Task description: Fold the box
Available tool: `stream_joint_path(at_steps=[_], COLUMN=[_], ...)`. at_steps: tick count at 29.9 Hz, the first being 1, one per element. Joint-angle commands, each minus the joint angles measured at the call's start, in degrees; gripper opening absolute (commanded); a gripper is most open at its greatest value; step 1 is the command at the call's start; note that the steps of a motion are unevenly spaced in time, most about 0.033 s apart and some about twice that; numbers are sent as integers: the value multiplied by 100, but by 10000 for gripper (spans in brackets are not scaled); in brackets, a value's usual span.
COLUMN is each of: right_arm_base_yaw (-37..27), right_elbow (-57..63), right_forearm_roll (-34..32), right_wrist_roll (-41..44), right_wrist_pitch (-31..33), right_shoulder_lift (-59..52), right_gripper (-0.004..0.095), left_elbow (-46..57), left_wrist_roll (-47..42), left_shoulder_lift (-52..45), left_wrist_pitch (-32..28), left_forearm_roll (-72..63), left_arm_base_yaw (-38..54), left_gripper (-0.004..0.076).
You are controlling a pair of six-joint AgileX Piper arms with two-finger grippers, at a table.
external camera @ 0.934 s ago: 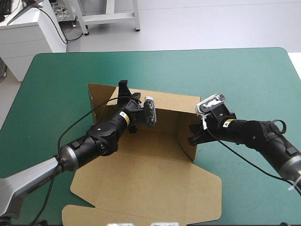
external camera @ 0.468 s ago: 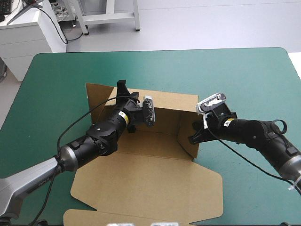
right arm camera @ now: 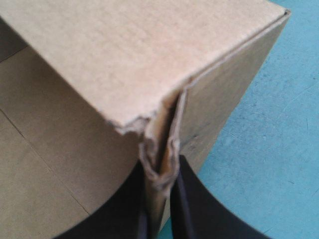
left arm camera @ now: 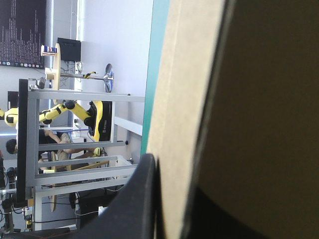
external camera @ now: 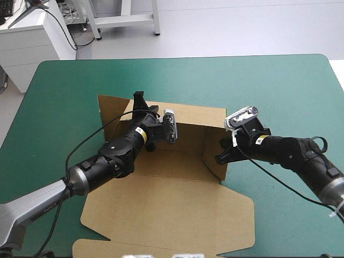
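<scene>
The right hand (right arm camera: 160, 172) pinches the doubled right wall of the brown box (external camera: 177, 199) at the middle of the bench (external camera: 269, 80), the left hand (left arm camera: 172, 199) clamps its rear wall: wall-raising is the step, and next that flap likely needs tucking inside.

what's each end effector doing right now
left end effector: shut on the brown cardboard box, far wall
right end effector: shut on the box's right wall
</scene>
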Motion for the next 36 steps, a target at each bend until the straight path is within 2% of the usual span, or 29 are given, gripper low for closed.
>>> stream_joint_path(at_steps=[1, 3, 8, 11, 17, 22, 25, 28, 31, 33, 36], right_arm_base_yaw=[33, 33, 33, 33, 33, 114, 340, 503, 543, 543, 543], right_elbow=[-159, -159, -159, -159, -302, -364, -364, -364, -388, -391, -401], right_forearm_roll=[139, 139, 173, 188, 201, 143, -315, -1112, -1913, -2323, -2438], right_wrist_roll=[-370, -378, -517, -586, -698, -970, -631, 354, 1196, 1507, 1573], right_wrist_pitch=[113, 162, 239, 284, 749, 494, 102, -305, -348, -331, -327], right_shoulder_lift=[-136, -136, -136, -136, -136, -121, -32, 58, 115, 115, 115], right_gripper=[50, 172, 705, 845, 833, 833, 833, 825, 725, 594, 368], left_elbow=[-32, -32, -32, -32, -32, -32, -32, -32, -32, -32, -32], left_wrist_roll=[-180, -180, -143, -184, -184, -184, -184, -184, -184, -184, -200], left_shoulder_lift=[-99, -99, -99, -99, -99, -99, -99, -99, -99, -99, -99], left_wrist_pitch=[6, 53, 69, 69, 69, 44, 44, 97, 125, 112, 86], left_forearm_roll=[-287, -287, -312, -312, -312, -298, -287, -287, -287, -287, -287], left_arm_base_yaw=[5, 5, 5, 5, 5, 5, 5, 5, 5, 5, 5], left_gripper=[-8, -8, -8, -8, -8, -8, -8, -8, -8, -8, -8])
